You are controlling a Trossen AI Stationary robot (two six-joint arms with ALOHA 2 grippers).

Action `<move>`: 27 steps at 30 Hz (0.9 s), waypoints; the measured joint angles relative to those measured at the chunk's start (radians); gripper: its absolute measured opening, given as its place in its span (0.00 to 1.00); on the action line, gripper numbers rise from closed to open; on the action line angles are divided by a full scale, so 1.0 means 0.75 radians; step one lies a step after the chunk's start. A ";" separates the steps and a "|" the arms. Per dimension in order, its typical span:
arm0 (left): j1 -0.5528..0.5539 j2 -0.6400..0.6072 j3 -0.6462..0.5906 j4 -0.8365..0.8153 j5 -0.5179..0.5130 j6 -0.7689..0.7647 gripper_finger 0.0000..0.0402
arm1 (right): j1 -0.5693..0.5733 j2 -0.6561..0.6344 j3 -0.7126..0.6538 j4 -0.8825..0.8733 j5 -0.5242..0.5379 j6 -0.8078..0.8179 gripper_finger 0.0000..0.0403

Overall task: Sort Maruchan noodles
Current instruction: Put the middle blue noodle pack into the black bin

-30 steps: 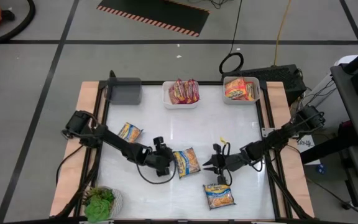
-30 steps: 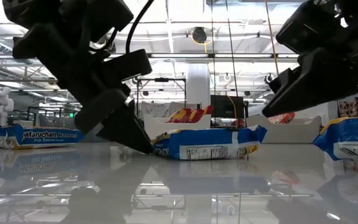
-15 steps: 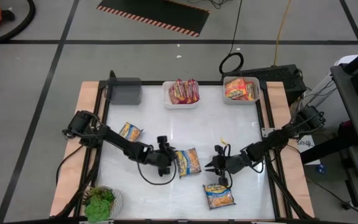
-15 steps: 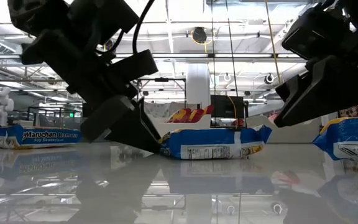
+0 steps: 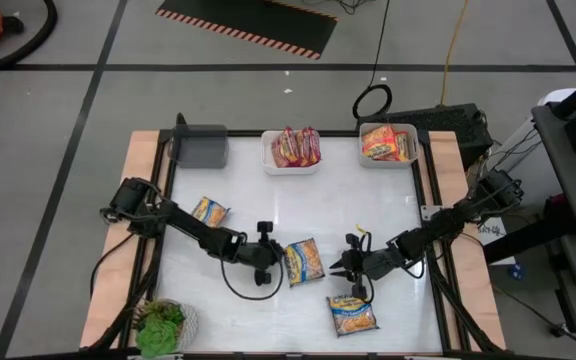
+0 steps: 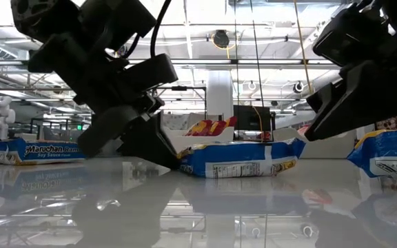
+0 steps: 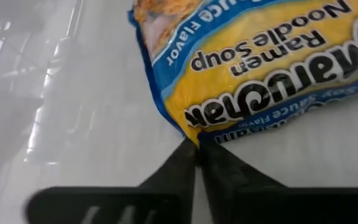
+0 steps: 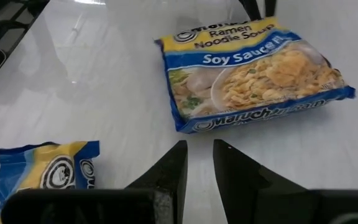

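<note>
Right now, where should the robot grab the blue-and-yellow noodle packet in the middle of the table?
Grip the flat blue-and-yellow crinkly plastic packet by its thin sealed edge, coming from the left arm's side. It lies flat on the glossy white table, so only that edge fits between fingers. The left gripper already touches it there, shut.

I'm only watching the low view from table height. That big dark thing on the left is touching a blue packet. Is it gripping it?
Observer: The left wrist view shows the left tool with its fingers closed together, tips against the edge of the middle blue packet. I can't tell whether any wrapper is pinched.
Operator: And the dark shape on my right?
Observer: That's the right tool. From above it sits beside the same packet, on the opposite side, apart from it, fingers slightly parted.
Operator: Where do the packets end up?
Observer: From above, two white bins stand at the table's far edge: the red packets' bin and the orange packets' bin. A grey bin stands left of them.
</note>
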 joint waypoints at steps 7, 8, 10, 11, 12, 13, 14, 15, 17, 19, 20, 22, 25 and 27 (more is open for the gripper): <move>-0.032 -0.007 -0.001 -0.014 -0.086 0.112 0.01 | -0.001 0.000 0.000 -0.026 0.177 0.160 0.18; -0.043 -0.013 -0.003 -0.019 -0.116 0.151 0.01 | -0.003 0.000 0.000 -0.040 0.215 0.202 0.18; -0.068 -0.031 -0.006 -0.028 -0.182 0.239 0.01 | -0.007 0.000 0.000 -0.062 0.268 0.279 0.18; -0.082 -0.047 -0.007 -0.030 -0.223 0.277 0.01 | -0.007 0.000 0.000 -0.065 0.276 0.301 0.18; -0.096 -0.067 -0.007 -0.021 -0.269 0.314 0.01 | -0.007 0.000 0.000 -0.062 0.275 0.317 0.18; -0.110 -0.089 -0.006 -0.011 -0.313 0.346 0.01 | -0.007 0.000 0.000 -0.060 0.272 0.332 0.18; -0.122 -0.109 -0.004 -0.008 -0.353 0.371 0.00 | -0.006 0.000 0.000 -0.061 0.269 0.357 0.18; -0.134 -0.127 -0.004 -0.006 -0.384 0.394 0.00 | -0.006 0.000 0.000 -0.062 0.263 0.400 0.19; -0.156 -0.166 -0.004 -0.010 -0.425 0.444 0.00 | -0.007 0.000 0.000 -0.060 0.245 0.502 0.20; -0.177 -0.205 -0.004 0.000 -0.462 0.490 0.00 | -0.007 0.000 0.000 -0.050 0.236 0.548 0.22; -0.190 -0.222 -0.004 0.001 -0.488 0.509 0.00 | -0.007 0.000 0.000 -0.047 0.235 0.552 0.23; -0.210 -0.245 -0.004 0.006 -0.524 0.545 0.00 | -0.006 0.000 0.000 -0.038 0.235 0.548 0.26; -0.234 -0.274 -0.003 0.023 -0.568 0.585 0.00 | -0.006 0.001 0.000 0.035 0.203 0.506 0.30; -0.249 -0.290 -0.003 0.022 -0.591 0.604 0.00 | -0.016 0.001 0.000 0.104 0.163 0.466 0.33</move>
